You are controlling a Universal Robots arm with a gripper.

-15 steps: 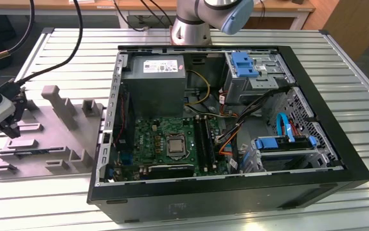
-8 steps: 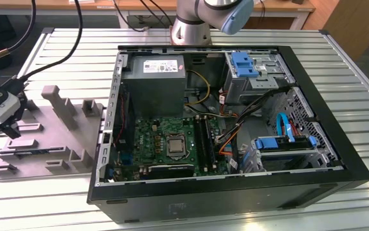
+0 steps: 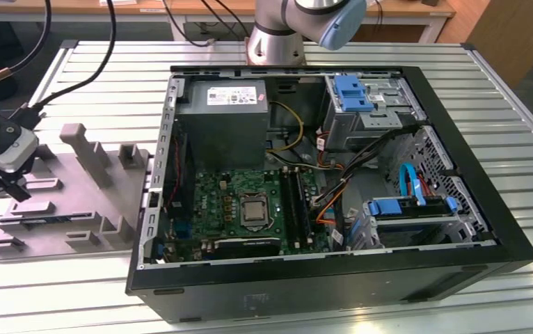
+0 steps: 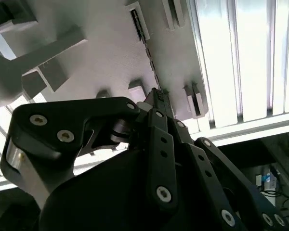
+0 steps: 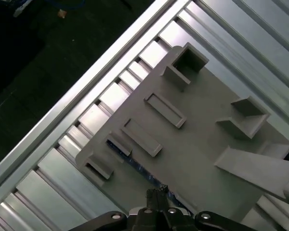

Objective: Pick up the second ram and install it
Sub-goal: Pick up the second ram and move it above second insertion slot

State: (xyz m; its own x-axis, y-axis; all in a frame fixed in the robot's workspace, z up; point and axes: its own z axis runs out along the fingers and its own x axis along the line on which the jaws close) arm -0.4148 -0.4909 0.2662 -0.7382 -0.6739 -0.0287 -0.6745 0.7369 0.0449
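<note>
1. Located the second ram [image 5: 139, 168] lying edge-up in the grey holder block [image 5: 202, 125], at 9 o'clock from the open computer case [image 3: 341, 285].
2. Found the gripper [image 4: 156, 98] with jaws narrow, apparently pinching the stick's thin edge.
3. Judged it light, stiff and fragile; best held by the bare board edges, clear of chips and contacts.
4. Noted a ribbed metal surface [image 3: 499, 83] beneath and a wooden desk [image 3: 155, 8] at 12 o'clock.
</note>
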